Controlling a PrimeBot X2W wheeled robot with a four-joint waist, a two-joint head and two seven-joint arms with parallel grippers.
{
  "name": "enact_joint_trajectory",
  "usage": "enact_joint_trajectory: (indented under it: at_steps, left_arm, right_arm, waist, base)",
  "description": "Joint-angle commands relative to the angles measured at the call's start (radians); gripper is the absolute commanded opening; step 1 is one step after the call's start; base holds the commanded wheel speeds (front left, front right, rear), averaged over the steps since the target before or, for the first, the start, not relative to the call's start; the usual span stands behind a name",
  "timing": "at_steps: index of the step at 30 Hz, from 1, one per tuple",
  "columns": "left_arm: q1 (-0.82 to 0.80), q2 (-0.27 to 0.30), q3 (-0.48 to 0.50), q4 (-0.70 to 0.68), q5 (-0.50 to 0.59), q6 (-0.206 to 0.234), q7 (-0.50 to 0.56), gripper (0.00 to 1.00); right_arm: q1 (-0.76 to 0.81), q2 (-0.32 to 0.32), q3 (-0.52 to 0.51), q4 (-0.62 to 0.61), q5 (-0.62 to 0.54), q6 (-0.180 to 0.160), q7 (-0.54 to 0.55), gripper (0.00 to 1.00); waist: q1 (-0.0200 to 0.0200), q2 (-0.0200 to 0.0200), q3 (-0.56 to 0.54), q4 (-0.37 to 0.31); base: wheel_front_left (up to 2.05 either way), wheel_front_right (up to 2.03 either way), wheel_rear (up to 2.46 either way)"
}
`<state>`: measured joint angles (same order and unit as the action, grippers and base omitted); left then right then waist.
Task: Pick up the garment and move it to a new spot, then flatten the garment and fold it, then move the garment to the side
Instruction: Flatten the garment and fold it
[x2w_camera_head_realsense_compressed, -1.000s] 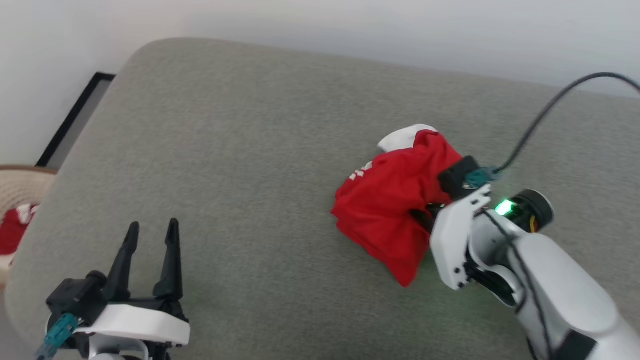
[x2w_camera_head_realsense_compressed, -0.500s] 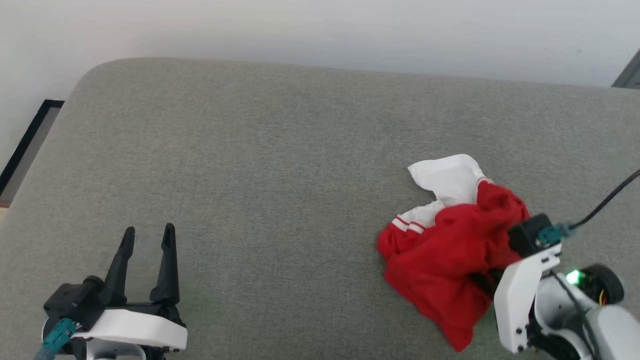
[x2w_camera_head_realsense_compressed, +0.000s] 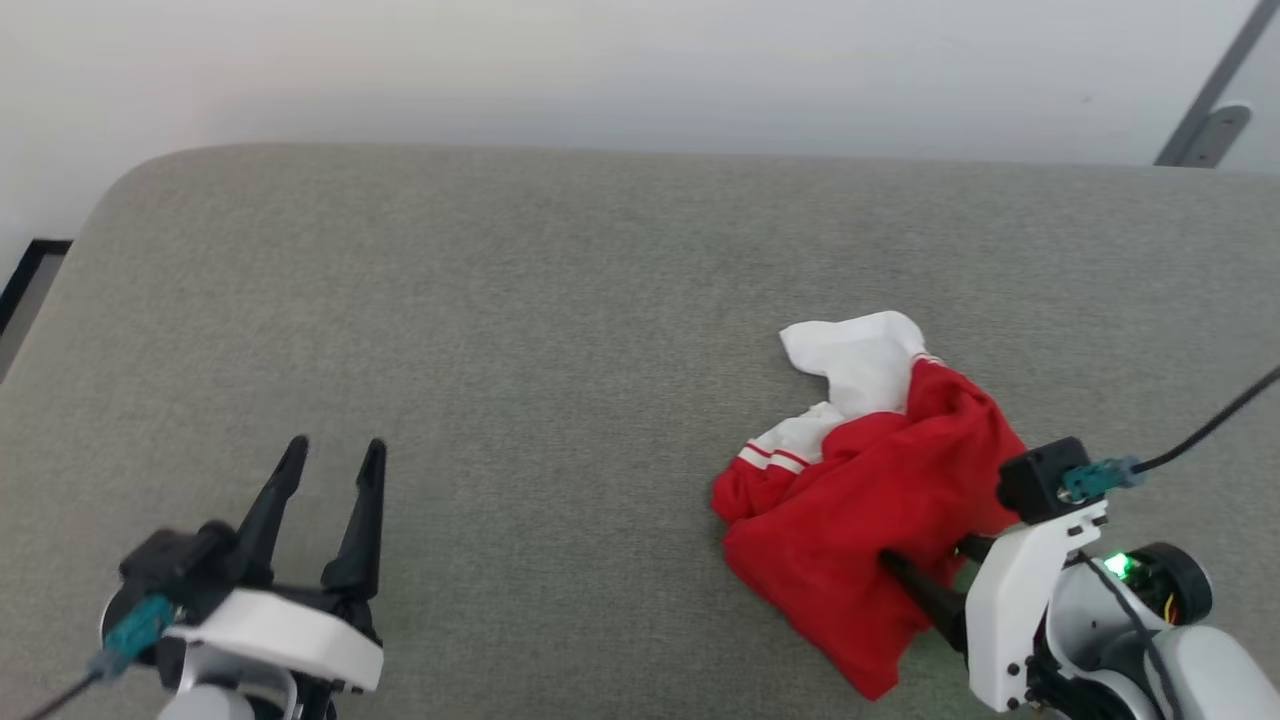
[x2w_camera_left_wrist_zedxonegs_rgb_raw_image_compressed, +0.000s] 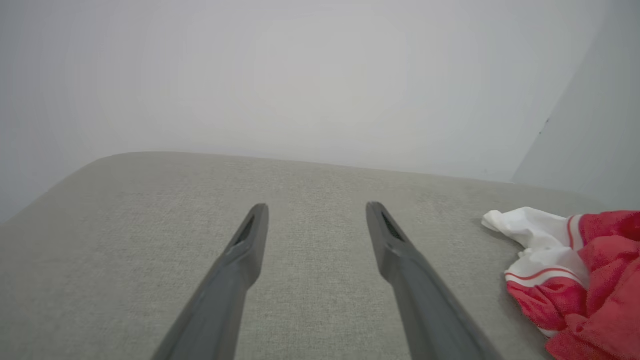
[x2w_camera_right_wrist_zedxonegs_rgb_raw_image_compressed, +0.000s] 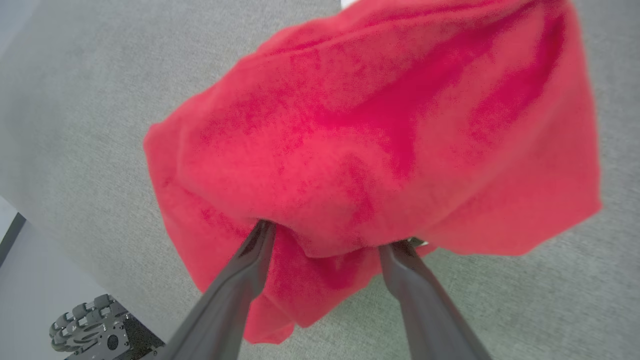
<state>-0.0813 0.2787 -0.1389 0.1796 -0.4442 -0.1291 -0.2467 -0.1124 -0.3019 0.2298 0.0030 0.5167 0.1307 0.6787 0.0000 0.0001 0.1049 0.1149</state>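
Observation:
The garment (x2w_camera_head_realsense_compressed: 860, 500), a red top with a white striped cuff, lies crumpled on the right part of the grey cushion (x2w_camera_head_realsense_compressed: 500, 330). My right gripper (x2w_camera_head_realsense_compressed: 925, 562) is at its near edge, fingers spread open. In the right wrist view the garment (x2w_camera_right_wrist_zedxonegs_rgb_raw_image_compressed: 370, 130) drapes over both fingertips, which are tucked under a fold, and nothing is pinched between them. My left gripper (x2w_camera_head_realsense_compressed: 335, 455) stands open over bare cushion at the lower left, well apart from the cloth. In the left wrist view the garment (x2w_camera_left_wrist_zedxonegs_rgb_raw_image_compressed: 590, 265) shows to the right of the left gripper (x2w_camera_left_wrist_zedxonegs_rgb_raw_image_compressed: 315, 210).
A pale wall runs behind the cushion's far edge. A black frame (x2w_camera_head_realsense_compressed: 20, 285) sits past the cushion's left end and a grey metal bar (x2w_camera_head_realsense_compressed: 1205, 120) at the top right. A black cable (x2w_camera_head_realsense_compressed: 1210, 430) leaves the right wrist. The robot base's wheel (x2w_camera_right_wrist_zedxonegs_rgb_raw_image_compressed: 95, 327) shows below the cushion's edge.
The head camera has swung, shifting the whole picture. My right gripper's fingers have spread apart from a shut grip on the garment, which now rests on the cushion. The left gripper stays open.

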Motion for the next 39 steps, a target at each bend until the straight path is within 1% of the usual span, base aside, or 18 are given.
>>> enact_joint_trajectory:
  at_steps: [1, 7, 13, 18, 23, 29, 31, 35, 37, 39]
  left_arm:
    - [-0.021, 0.013, -0.015, -0.005, -0.018, -0.001, 0.012, 1.0]
    - [-0.083, 0.09, -0.099, -0.032, -0.091, -0.001, 0.092, 1.0]
    - [-0.167, 0.171, -0.202, -0.049, -0.166, -0.001, 0.183, 1.0]
    - [-0.258, 0.226, -0.295, -0.061, -0.238, -0.001, 0.283, 1.0]
    - [-0.375, 0.277, -0.389, -0.056, -0.322, -0.001, 0.397, 1.0]
    - [-0.525, 0.304, -0.474, -0.013, -0.396, -0.001, 0.491, 1.0]
    - [-0.573, 0.308, -0.504, 0.009, -0.405, -0.001, 0.513, 1.0]
    - [-0.658, 0.317, -0.549, 0.07, -0.432, -0.001, 0.558, 1.0]
    - [-0.679, 0.316, -0.561, 0.088, -0.438, -0.001, 0.567, 1.0]
    - [-0.712, 0.314, -0.58, 0.127, -0.457, -0.001, 0.594, 1.0]
  right_arm:
    - [0.01, 0.001, -0.004, -0.021, 0.005, 0.0, -0.003, 1.0]
    - [0.019, 0.017, -0.045, -0.119, 0.004, 0.0, -0.025, 1.0]
    - [0.009, 0.041, -0.093, -0.178, -0.033, 0.0, -0.09, 1.0]
    - [-0.012, 0.084, -0.15, -0.19, -0.09, 0.0, -0.204, 1.0]
    - [-0.051, 0.138, -0.215, -0.164, -0.172, 0.0, -0.34, 1.0]
    - [-0.108, 0.191, -0.252, -0.112, -0.27, 0.0, -0.491, 1.0]
    - [-0.117, 0.205, -0.257, -0.094, -0.296, 0.0, -0.532, 1.0]
    - [-0.136, 0.224, -0.24, -0.059, -0.321, 0.0, -0.594, 1.0]
    - [-0.137, 0.228, -0.236, -0.047, -0.322, 0.0, -0.603, 1.0]
    - [-0.146, 0.234, -0.224, -0.03, -0.319, 0.0, -0.62, 1.0]
  waist:
    - [0.0, -0.0001, -0.007, -0.011]
    - [0.0, -0.0001, -0.011, -0.05]
    - [0.0, -0.0001, -0.011, -0.088]
    - [0.0, -0.0001, -0.006, -0.12]
    - [0.0, -0.0001, 0.01, -0.162]
    - [0.0, -0.0001, 0.039, -0.229]
    - [0.0, -0.0001, 0.049, -0.253]
    - [0.0, -0.0001, 0.078, -0.308]
    - [0.0, -0.0001, 0.085, -0.319]
    - [0.0, -0.0001, 0.098, -0.345]
  base:
    - [0.0, 0.0, 0.0]
    - [0.0, 0.0, 0.0]
    - [0.0, 0.0, 0.0]
    - [0.0, 0.0, 0.0]
    - [0.0, 0.0, 0.0]
    - [0.0, 0.0, 0.0]
    - [0.0, 0.0, 0.0]
    - [0.0, 0.0, 0.0]
    - [0.0, 0.0, 0.0]
    - [0.0, 0.0, 0.0]
